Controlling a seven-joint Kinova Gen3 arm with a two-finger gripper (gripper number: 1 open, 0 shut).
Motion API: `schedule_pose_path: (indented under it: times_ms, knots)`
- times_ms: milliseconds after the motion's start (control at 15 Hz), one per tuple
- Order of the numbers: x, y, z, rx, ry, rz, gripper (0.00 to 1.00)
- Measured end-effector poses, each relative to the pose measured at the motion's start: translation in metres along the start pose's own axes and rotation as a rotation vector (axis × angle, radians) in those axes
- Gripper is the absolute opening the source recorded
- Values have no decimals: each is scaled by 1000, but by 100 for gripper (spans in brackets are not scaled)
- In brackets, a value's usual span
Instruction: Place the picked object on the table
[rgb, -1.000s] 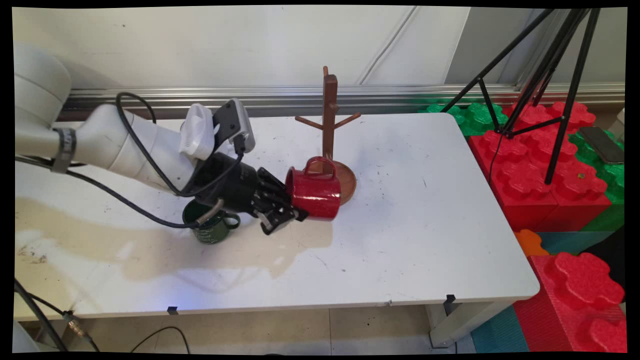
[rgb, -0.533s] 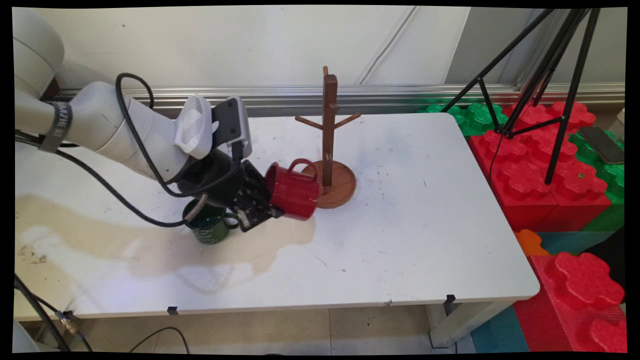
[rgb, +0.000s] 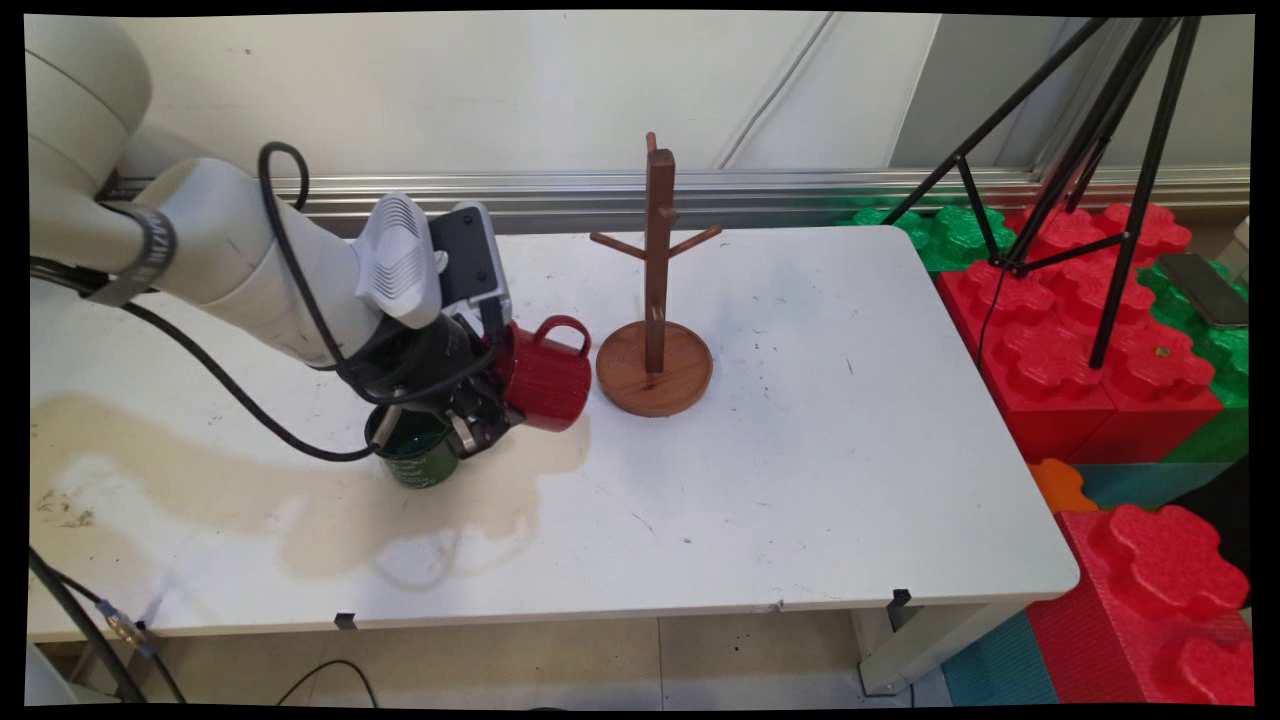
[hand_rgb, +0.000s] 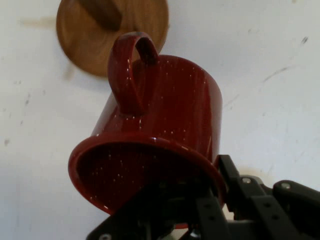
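The tool (rgb: 492, 405) grips a red mug (rgb: 545, 372) by its rim, tipped above the counter (rgb: 800, 450), beside the wooden stand (rgb: 655, 330). Only the main view catches the green mug (rgb: 415, 455) below the arm; the hand view shows the red one's handle (hand_rgb: 127, 75).

Green mug (rgb: 415, 455) half hidden behind tool (rgb: 487, 405); stand base (hand_rgb: 95, 30) cut off

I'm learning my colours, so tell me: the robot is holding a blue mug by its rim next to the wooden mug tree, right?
Not quite: the mug is red, not blue, as both the main view and the hand view show. The rest holds: the end effector grips it by the rim, beside the wooden mug tree.
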Motion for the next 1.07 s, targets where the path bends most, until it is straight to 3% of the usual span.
schedule_pose_path:
  times_ms: [333,667,1067]
  knots:
    - [16,20,11,44,-104,-3,0]
    - [34,43,29,48,-186,-4,0]
    - [44,53,50,60,-261,-3,0]
